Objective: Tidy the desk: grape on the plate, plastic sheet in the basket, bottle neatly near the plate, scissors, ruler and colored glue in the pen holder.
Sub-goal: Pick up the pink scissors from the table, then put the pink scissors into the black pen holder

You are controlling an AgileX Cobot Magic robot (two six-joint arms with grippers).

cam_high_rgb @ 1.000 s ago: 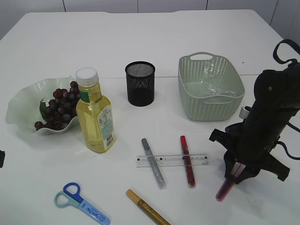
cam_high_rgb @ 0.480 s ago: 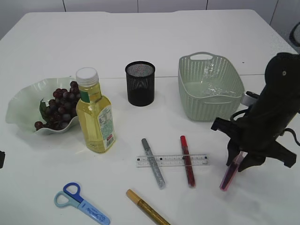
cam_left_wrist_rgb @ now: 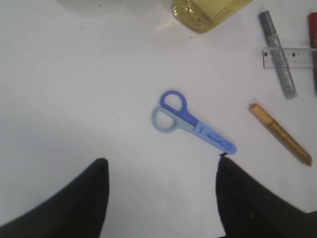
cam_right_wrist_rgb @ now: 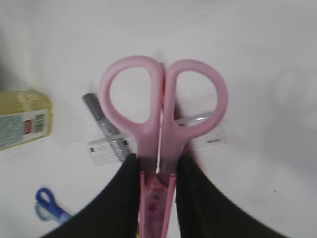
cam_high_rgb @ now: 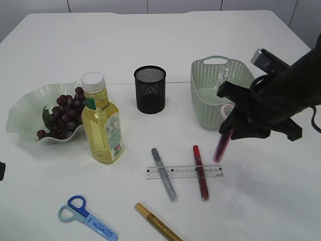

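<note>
The right gripper [cam_high_rgb: 231,131] is clenched on the pink scissors [cam_right_wrist_rgb: 159,115], its two black fingers [cam_right_wrist_rgb: 128,194] pinching the middle, where the handles meet the sheath, while the paired finger loops stick out beyond the fingertips. In the exterior view the scissors hang tilted in the air, clear of the table [cam_high_rgb: 165,35], just in front of the green basket [cam_high_rgb: 223,93], which has the crumpled plastic sheet [cam_high_rgb: 225,86] inside. Below and to the left of these fingers lie the clear ruler [cam_high_rgb: 184,171], with a silver glue pen [cam_high_rgb: 164,174] and a red glue pen [cam_high_rgb: 200,172] lying across it; a gold glue pen [cam_high_rgb: 157,223] lies further toward the near edge. The black mesh pen holder [cam_high_rgb: 150,89] stands well to the left of the held scissors, with the oil bottle [cam_high_rgb: 102,120] and the plate [cam_high_rgb: 25,108] holding the grape bunch [cam_high_rgb: 62,115] further left. The left gripper [cam_left_wrist_rgb: 162,198] is released, its fingers spread wide over bare table and holding nothing; the blue scissors [cam_left_wrist_rgb: 190,128] lie flat just ahead of the fingertips, between them, apart from both.
</note>
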